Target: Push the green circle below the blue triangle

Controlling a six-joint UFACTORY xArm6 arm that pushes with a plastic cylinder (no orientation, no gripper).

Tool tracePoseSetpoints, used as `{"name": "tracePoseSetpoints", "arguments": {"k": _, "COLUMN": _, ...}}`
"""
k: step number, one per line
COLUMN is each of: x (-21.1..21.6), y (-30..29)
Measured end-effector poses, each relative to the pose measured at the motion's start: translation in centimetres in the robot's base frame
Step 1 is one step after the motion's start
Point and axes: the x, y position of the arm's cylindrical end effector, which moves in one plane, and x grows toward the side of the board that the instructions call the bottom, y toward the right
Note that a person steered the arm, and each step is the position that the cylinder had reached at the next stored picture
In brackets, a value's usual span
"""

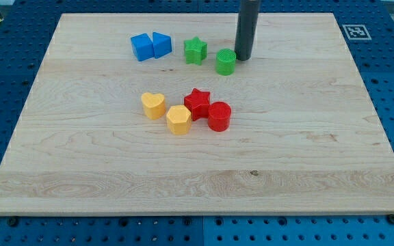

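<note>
One green circle [226,61] sits just left of my tip [243,58], touching it; the rod holds nothing. I see the blue triangle [161,45] farther left.

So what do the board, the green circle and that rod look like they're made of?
The board looks like pale wood, matte, with visible grain lines. The green circle seems moulded plastic, with a uniform colour and a slight sheen. The rod ending in my tip, just right of the circle, looks smooth and dark; metal or plastic, I cannot tell.
</note>
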Motion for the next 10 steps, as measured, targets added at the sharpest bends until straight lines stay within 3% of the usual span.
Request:
{"name": "tracePoseSetpoints", "arguments": {"k": 1, "x": 0.0, "y": -1.1}}
{"name": "tracePoseSetpoints", "arguments": {"k": 3, "x": 0.0, "y": -9.2}}
{"name": "tracePoseSetpoints", "arguments": {"k": 6, "x": 3.1, "y": -2.2}}
{"name": "tracePoseSetpoints", "arguments": {"k": 9, "x": 4.0, "y": -9.5}}
{"name": "tracePoseSetpoints", "arguments": {"k": 10, "x": 5.1, "y": -8.9}}
